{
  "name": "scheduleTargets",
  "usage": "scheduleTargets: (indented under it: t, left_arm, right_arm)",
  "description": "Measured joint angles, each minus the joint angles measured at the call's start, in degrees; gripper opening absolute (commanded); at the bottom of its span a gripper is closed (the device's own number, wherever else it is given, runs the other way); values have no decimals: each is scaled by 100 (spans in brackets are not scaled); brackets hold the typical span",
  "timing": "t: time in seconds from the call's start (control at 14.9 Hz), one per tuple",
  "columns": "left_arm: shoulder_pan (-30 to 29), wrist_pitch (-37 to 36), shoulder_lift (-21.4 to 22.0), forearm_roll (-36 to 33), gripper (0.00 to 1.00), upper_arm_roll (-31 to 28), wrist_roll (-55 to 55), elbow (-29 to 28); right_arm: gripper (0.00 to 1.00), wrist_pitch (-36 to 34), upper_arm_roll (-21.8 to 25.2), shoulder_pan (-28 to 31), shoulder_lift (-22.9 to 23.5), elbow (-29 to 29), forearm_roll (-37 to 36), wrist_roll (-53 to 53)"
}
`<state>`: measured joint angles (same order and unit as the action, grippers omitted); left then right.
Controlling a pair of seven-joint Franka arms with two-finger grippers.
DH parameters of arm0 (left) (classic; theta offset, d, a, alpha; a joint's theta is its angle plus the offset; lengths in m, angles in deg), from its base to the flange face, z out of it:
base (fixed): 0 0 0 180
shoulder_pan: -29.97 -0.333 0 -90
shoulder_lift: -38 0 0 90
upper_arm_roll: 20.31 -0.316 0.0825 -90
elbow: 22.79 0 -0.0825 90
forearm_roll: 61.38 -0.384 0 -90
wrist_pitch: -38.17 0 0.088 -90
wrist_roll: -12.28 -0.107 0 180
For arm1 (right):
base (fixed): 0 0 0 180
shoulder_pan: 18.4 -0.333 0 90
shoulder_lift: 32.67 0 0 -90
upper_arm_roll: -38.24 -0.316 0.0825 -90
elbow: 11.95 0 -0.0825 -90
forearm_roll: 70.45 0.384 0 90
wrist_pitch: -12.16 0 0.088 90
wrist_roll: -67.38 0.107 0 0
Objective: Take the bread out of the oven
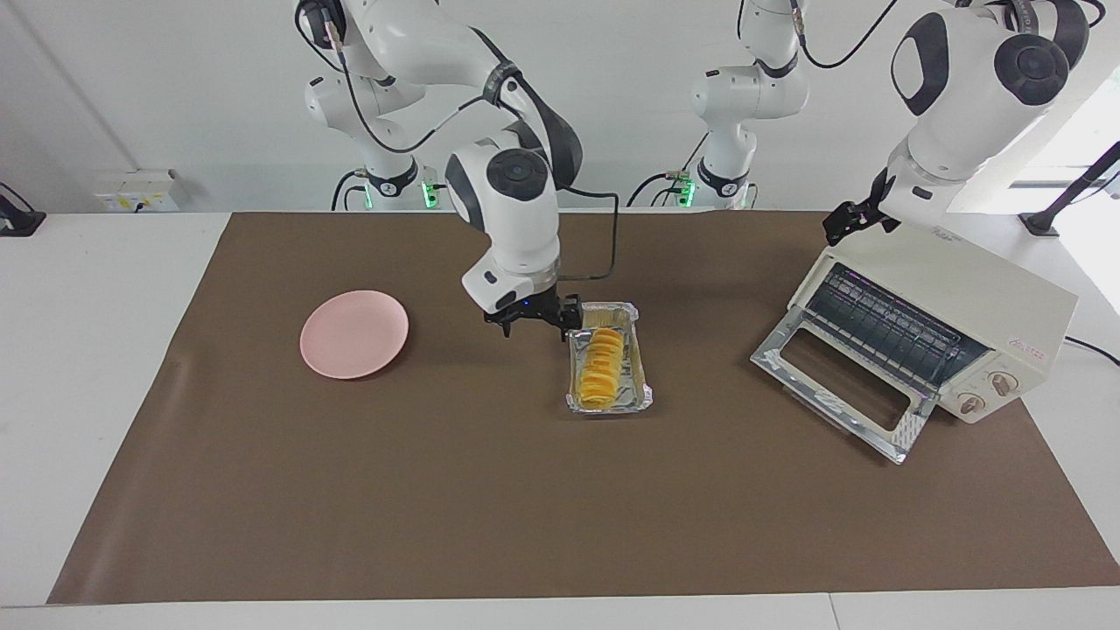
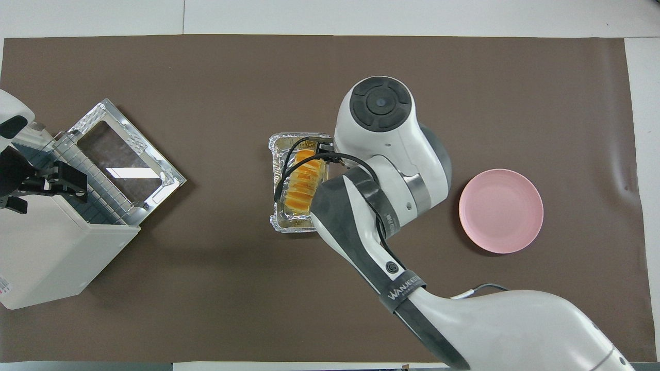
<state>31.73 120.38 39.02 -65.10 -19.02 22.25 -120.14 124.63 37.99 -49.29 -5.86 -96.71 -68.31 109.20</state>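
The bread [image 1: 602, 366] [image 2: 303, 186], a ridged golden-yellow loaf, lies in a crinkled foil tray [image 1: 641, 378] [image 2: 277, 222] on the brown mat at mid-table, outside the oven. My right gripper [image 1: 535, 332] hangs low and open at the tray's end farther from the robots, one fingertip [image 1: 565, 333] by the tray's corner, nothing between the fingers. In the overhead view the right arm's wrist covers part of the tray. The cream oven [image 1: 980, 297] [image 2: 46, 257] stands toward the left arm's end, its glass door [image 1: 836, 385] [image 2: 126, 159] dropped open, its wire rack [image 1: 884, 325] bare. My left gripper [image 1: 845, 229] [image 2: 76, 183] waits open above the oven's top edge.
A pink plate [image 1: 354, 334] [image 2: 501, 210] lies bare on the mat toward the right arm's end. The brown mat [image 1: 437, 490] covers most of the white table. A black cable [image 2: 289, 159] from the right wrist loops over the tray.
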Motion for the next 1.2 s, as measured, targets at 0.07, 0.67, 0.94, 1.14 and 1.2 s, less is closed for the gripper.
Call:
scheduleTargets:
  t: [0.07, 0.67, 0.94, 1.14, 1.2]
  left_arm:
    - [0, 18, 0, 5, 100, 0, -8, 2]
    - [-32, -43, 1, 26, 100, -3, -111, 191]
    - [-47, -44, 1, 34, 100, 0, -117, 208]
    - [-52, -45, 1, 37, 100, 1, -118, 208]
    - [-51, -45, 1, 37, 100, 2, -118, 208]
  right_arm:
    - [100, 2, 1, -64, 302, 286, 0, 146]
    - [99, 531, 13, -161, 852, 190, -144, 221]
    - [7, 665, 14, -185, 852, 30, -180, 168]
    - [0, 672, 14, -185, 852, 28, -183, 151]
    - [0, 691, 14, -185, 852, 28, -183, 150]
